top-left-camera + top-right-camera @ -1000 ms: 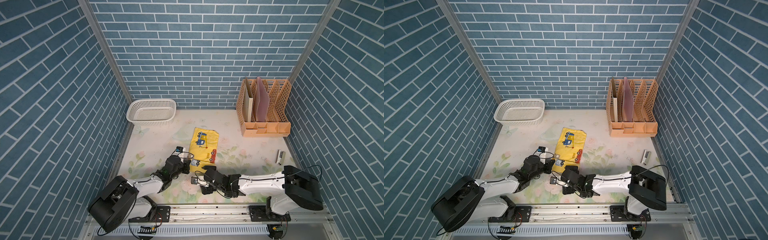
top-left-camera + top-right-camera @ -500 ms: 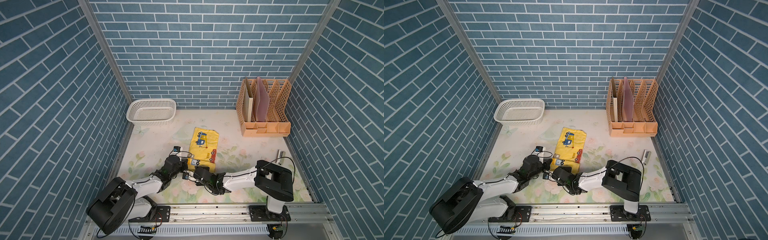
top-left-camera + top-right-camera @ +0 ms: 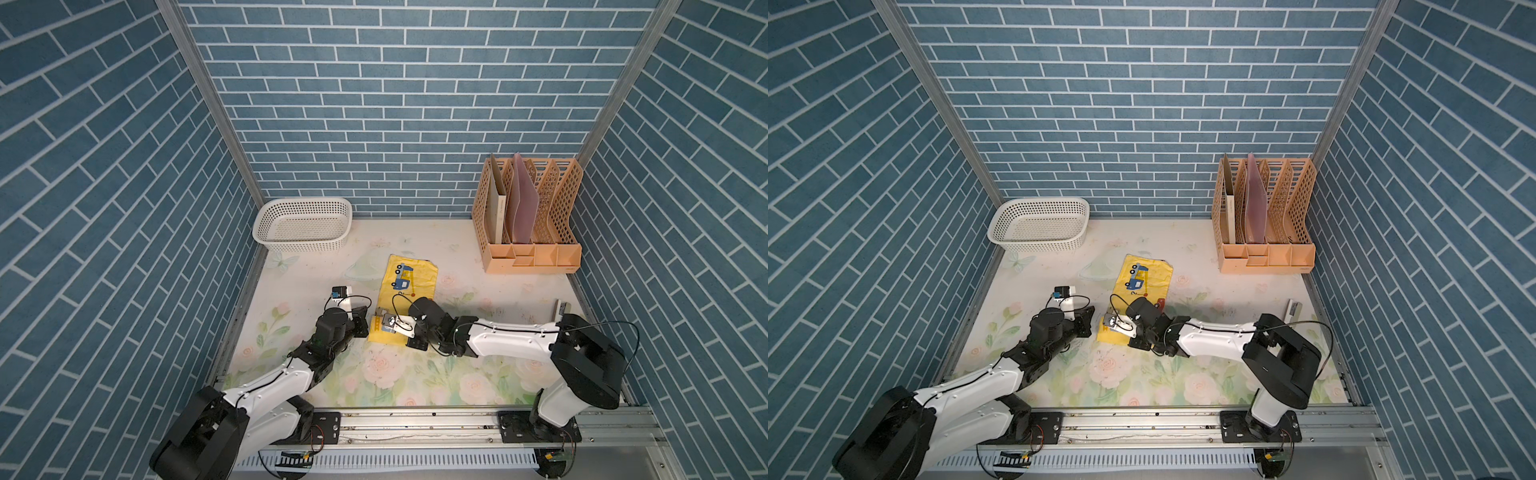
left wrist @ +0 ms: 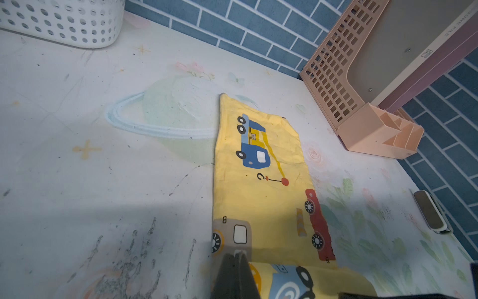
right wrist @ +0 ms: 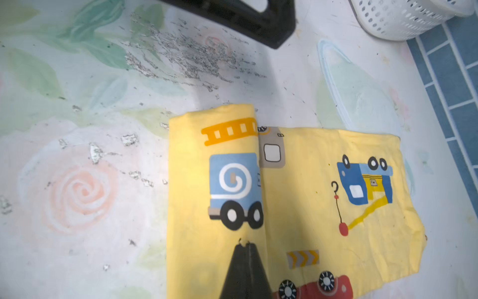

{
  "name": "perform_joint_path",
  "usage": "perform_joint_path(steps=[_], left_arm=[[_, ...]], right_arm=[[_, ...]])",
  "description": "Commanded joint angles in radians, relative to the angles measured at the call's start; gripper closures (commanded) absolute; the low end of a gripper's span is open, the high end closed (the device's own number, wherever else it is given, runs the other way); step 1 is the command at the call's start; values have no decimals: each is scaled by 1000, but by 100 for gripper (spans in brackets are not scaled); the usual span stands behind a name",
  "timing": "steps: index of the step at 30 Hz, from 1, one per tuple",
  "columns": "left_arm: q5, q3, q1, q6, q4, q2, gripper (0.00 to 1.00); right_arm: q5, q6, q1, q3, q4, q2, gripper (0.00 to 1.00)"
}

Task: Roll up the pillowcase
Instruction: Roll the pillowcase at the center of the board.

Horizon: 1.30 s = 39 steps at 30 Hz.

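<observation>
The yellow pillowcase [image 3: 409, 276] [image 3: 1144, 282] with cartoon trucks lies flat mid-table, and its near end is turned over into a flat fold [image 5: 207, 181]. My left gripper [image 4: 236, 255] [image 3: 365, 326] is shut, its tips held in the air just beside the fold's left end. My right gripper [image 5: 245, 244] [image 3: 395, 332] is shut too, its tips held in the air above the fold close to its free edge. No cloth shows between either pair of fingers. In both top views the right wrist camera hides that gripper's tips.
A white perforated basket [image 3: 302, 224] stands at the back left, a peach file rack [image 3: 530, 220] with folders at the back right. A small grey and white object [image 3: 561, 309] lies by the right wall. Blue brick walls enclose three sides; a metal rail [image 3: 415, 424] runs along the front.
My right gripper has gone from open to shut and has moved back over the fold. The left arm has moved up and away from the cloth.
</observation>
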Motion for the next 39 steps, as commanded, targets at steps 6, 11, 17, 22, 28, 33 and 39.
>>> perform_joint_path(steps=[6,11,17,22,28,33,39], left_arm=[[38,-4,6,-2,-13,20,100],[38,-2,8,0,-18,8,100],[50,-7,10,-2,-16,15,100],[44,-15,12,-3,-20,-1,100],[45,-18,12,-4,-19,-4,100],[34,-21,12,-4,-34,-22,100],[25,-16,17,-4,-44,-35,100]], right_arm=[[113,27,131,-138,127,-69,36],[330,14,216,-221,308,-35,23],[469,-36,246,-159,326,130,23],[641,-76,244,-94,319,283,24],[628,-82,210,-12,238,415,63],[506,-49,187,6,155,357,89],[151,19,138,31,-44,177,100]])
